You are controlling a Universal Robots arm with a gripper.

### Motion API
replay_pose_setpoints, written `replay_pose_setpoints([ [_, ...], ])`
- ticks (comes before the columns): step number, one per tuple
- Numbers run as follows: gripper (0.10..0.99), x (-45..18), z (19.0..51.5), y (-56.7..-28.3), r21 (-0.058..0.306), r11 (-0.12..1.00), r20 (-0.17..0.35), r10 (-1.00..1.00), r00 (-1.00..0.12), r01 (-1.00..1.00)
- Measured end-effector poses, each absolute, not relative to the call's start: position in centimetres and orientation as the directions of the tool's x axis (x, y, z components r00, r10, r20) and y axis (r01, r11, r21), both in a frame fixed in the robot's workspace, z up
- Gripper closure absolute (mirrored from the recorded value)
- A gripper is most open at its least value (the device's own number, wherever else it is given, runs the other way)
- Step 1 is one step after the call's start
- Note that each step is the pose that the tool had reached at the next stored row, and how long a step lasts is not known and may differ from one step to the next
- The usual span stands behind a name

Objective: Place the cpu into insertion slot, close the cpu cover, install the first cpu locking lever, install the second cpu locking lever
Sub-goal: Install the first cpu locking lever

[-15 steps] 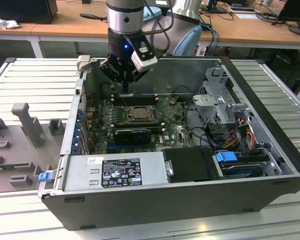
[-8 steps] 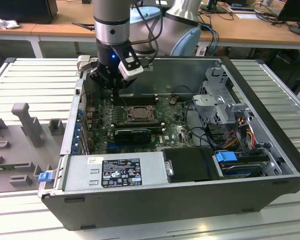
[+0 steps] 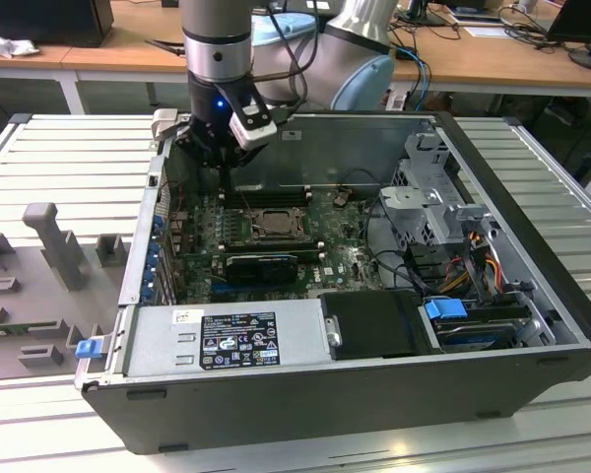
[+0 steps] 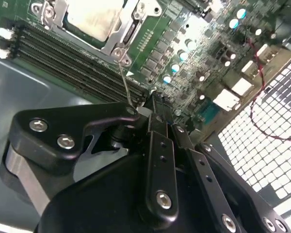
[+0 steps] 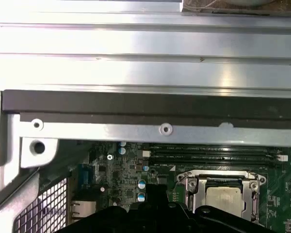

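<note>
Hovering beside the insertion slot — cpu seated inside — the hand is pinched together.

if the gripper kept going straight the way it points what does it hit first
Probably the thin locking lever, whose free end sits right at the gripper tip; just beyond lies the motherboard beside the memory slots. Depth is unclear.

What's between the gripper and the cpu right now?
In the second wrist view, the long black memory slots run between the gripper and the cpu, and a thin metal rod slants across them toward the gripper.
</note>
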State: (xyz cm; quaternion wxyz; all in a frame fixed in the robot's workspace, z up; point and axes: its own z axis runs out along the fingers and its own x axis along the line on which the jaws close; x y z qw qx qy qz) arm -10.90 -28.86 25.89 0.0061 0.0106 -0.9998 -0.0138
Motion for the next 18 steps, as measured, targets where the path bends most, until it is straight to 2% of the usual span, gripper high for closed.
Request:
replay_pose_setpoints([
  [13, 0.98, -4.7, 25.0, -28.5, 0.028, 0.999, 0.012, -0.021, -1.0, -0.021],
  [14, 0.98, -4.5, 25.0, -28.5, 0.034, 0.999, 0.012, -0.021, -1.0, -0.02],
  [15, 0.98, -4.4, 25.0, -28.6, 0.062, 0.998, 0.012, -0.021, -1.0, -0.021],
  [18, 0.98, -4.4, 24.9, -28.7, 0.066, 0.998, -0.007, -0.021, -1.0, -0.022],
])
